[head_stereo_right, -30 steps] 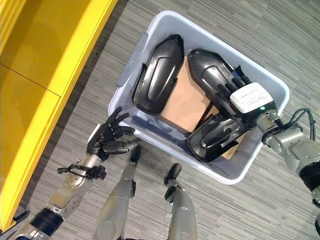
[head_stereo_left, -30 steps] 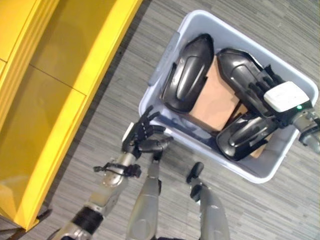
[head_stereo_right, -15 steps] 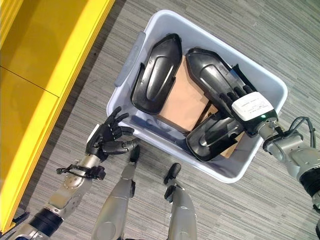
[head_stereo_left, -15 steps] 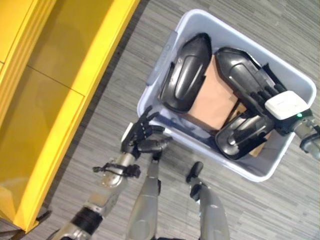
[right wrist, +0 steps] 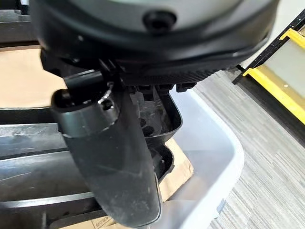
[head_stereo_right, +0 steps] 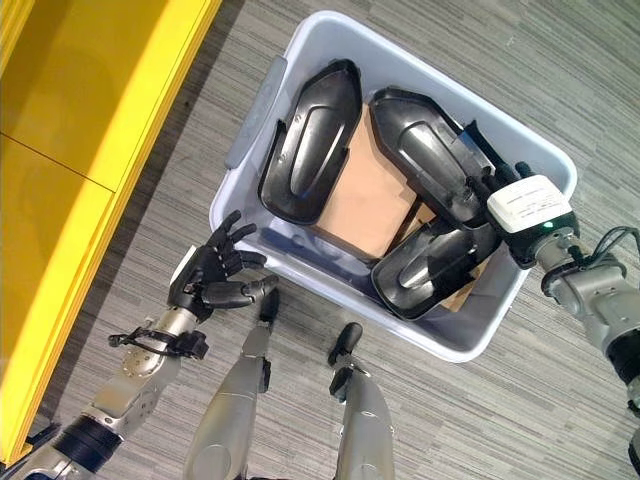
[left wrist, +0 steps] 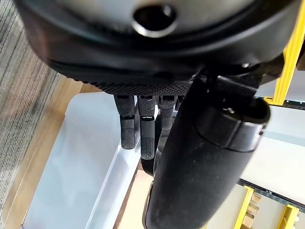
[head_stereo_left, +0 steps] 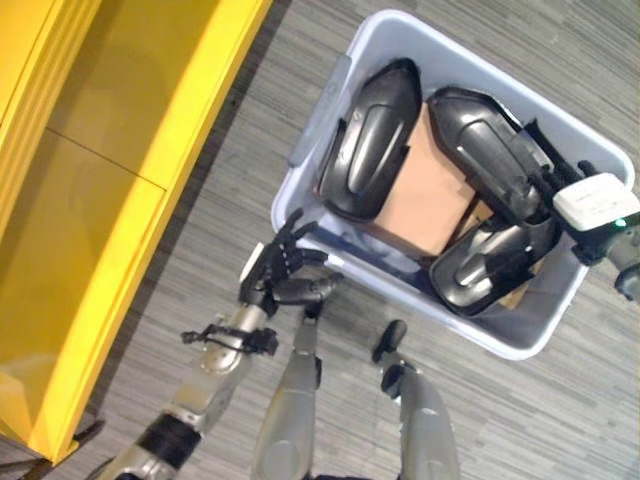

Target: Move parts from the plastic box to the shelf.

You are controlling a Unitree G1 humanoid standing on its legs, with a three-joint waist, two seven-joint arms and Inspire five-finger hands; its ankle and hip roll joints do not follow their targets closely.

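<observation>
A pale plastic box sits on the grey striped floor. Beside it, on the robot's left, stands a big yellow shelf. The box and the shelf are apart, with a strip of floor between them.

Three black parts lie inside the box. One long part lies along the box wall that is nearest the shelf. A second black part lies next to it, toward the far corner of the box. A third black part lies by the near wall, close to the right corner. A brown sheet of cardboard lies under them, in the middle of the box.

The right hand is down in the box, at its right side, just where the second and third parts meet. It has a white cover on its back. Its fingers reach onto the black parts, but it is too hard to see if they are holding one.

The left hand is outside the box, near its near left corner. Its fingers are spread out and loose, and it holds nothing.
</observation>
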